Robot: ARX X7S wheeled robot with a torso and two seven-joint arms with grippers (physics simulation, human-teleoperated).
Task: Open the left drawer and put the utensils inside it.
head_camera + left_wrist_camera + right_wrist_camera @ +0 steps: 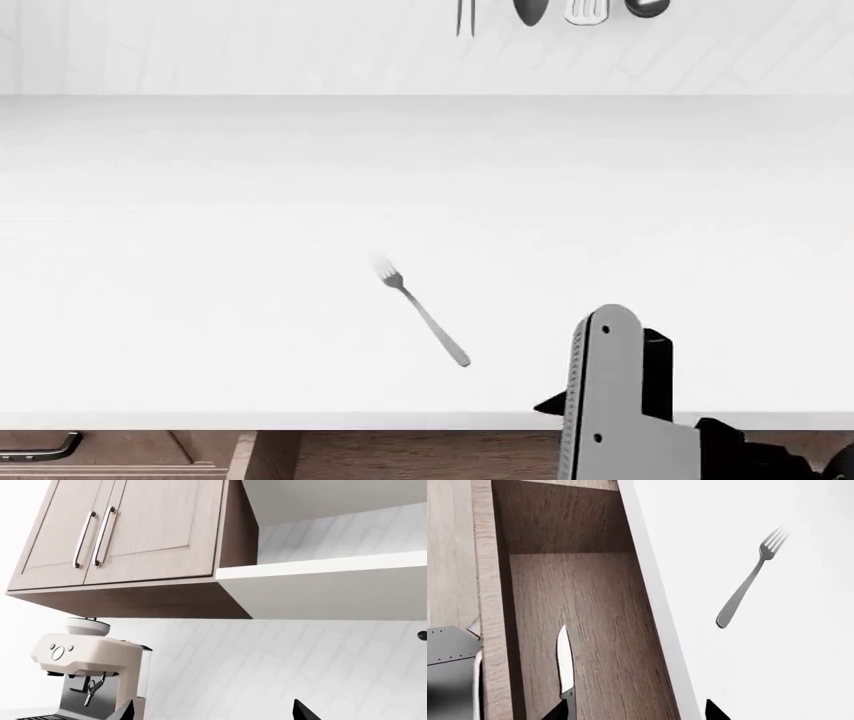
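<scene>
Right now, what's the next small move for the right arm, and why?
Probably swing the right tool from over the open drawer across to the fork. The knife appears to lie inside the drawer, while the fork lies on the countertop near its front edge, and the tool is open and empty.

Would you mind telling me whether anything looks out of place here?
Only the fork: it lies alone, diagonal, on the white counter, while the knife is already inside the open left drawer.
</scene>
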